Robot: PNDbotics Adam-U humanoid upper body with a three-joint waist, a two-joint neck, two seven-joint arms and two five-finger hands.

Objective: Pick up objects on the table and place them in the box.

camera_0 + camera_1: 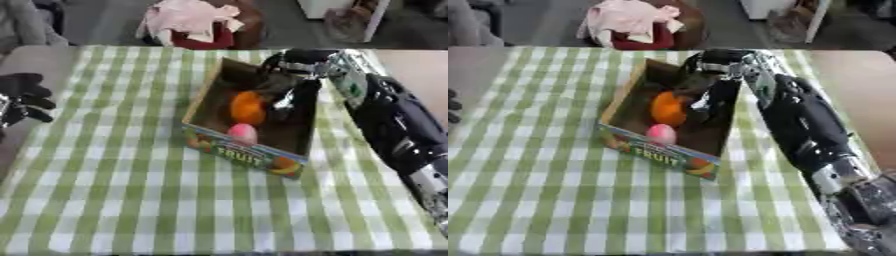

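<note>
A cardboard box [247, 152] with a fruit print on its front wall stands in the middle of the green-and-white checked tablecloth [122, 190]. Inside it lie an orange round object [248, 107] and, nearer the front wall, a pink round one [243, 133]. My right hand [297, 97] reaches down into the box along its right wall, just right of the orange object. Its fingers point mostly sideways and look straight, and I see nothing held in them. My left hand [22, 96] hovers open at the left edge of the table, away from the box.
My right arm [394, 130] stretches along the table's right side from the lower right corner. Beyond the far edge a pile of pink cloth [188, 20] lies on a dark red object. No loose objects show on the cloth around the box.
</note>
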